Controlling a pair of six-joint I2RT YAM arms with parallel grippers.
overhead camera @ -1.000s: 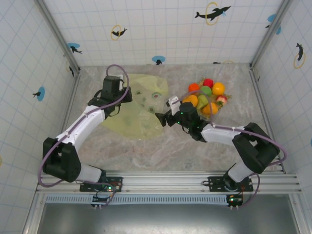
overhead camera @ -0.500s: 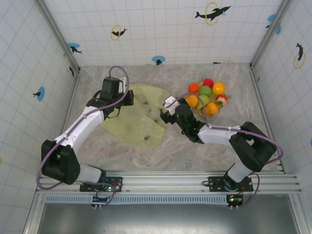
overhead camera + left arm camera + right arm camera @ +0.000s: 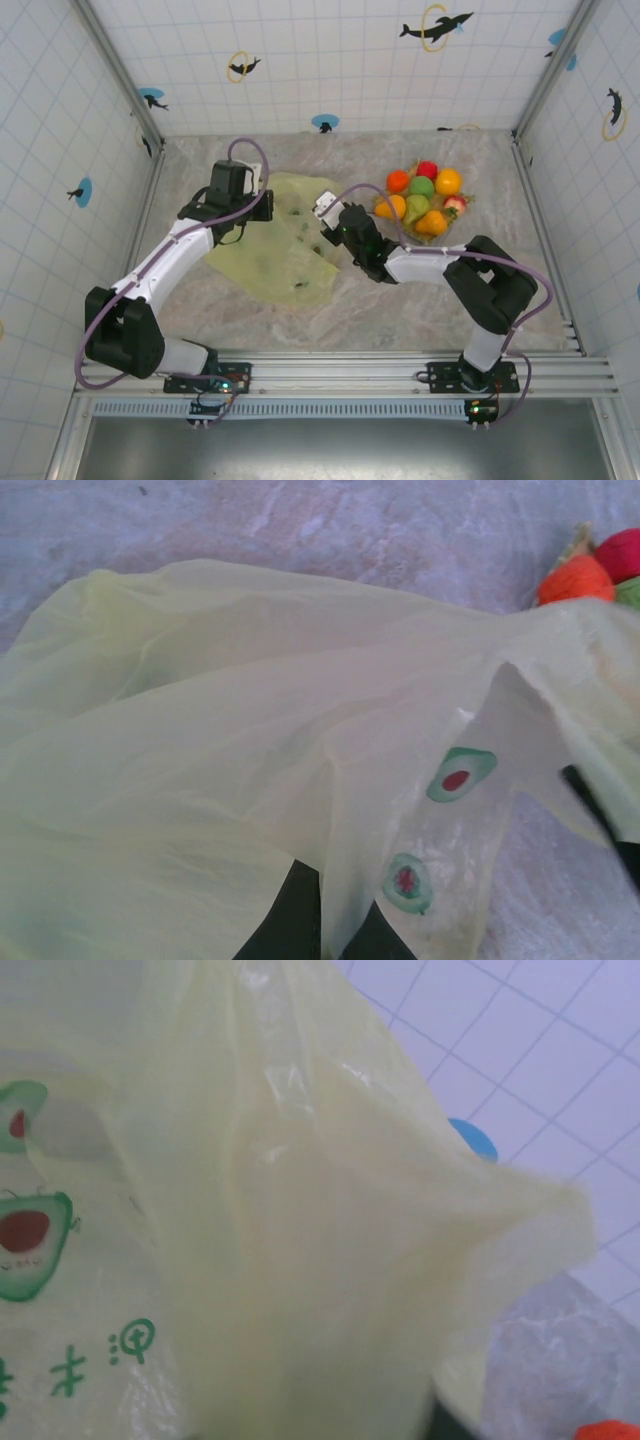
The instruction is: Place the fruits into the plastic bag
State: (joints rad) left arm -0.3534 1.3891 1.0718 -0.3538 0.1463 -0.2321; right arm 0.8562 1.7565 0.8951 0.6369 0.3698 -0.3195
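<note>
Sprawling over the left-centre of the table (image 3: 400,300), the plastic bag (image 3: 285,255) lies crumpled. Its far edge is raised and drawn between the two grippers, and its body trails from there toward the arm bases, so the long axis runs roughly far to near. The fruits (image 3: 425,200) sit heaped to the bag's right, apart from it, beside the right arm's wrist. The left gripper (image 3: 258,205) is clamped on the bag's far-left edge; the right gripper (image 3: 326,228) is closing on its far-right edge.
</note>
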